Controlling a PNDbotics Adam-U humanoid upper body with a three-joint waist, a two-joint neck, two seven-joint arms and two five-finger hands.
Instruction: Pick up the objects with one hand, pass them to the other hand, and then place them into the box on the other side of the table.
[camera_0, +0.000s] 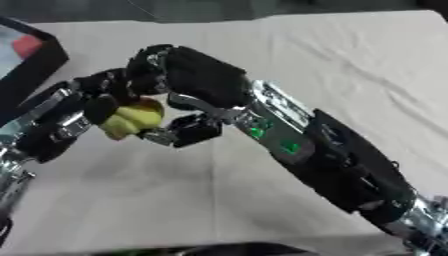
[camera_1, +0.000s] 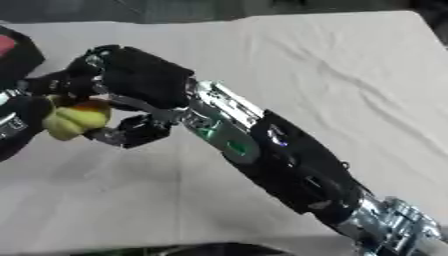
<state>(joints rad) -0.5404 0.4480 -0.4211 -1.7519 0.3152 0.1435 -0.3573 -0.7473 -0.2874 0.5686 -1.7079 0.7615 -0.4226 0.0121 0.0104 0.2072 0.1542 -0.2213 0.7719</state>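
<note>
A yellow, lumpy object (camera_0: 136, 119) with a reddish patch hangs above the table's left part, between my two hands. My right hand (camera_0: 197, 75) reaches across from the lower right. Its fingers curl over the object's top and its thumb (camera_0: 188, 131) sits against the underside. My left hand (camera_0: 66, 122) comes in from the left edge with a dark finger (camera_0: 101, 109) wrapped over the object's left side. The black box (camera_0: 39, 65) stands at the upper left, just beyond the left hand.
A red thing (camera_0: 26, 45) lies inside the box. A beige cloth (camera_0: 350, 65) with soft creases covers the table. My right forearm (camera_0: 297, 145) crosses the view diagonally from lower right toward the centre.
</note>
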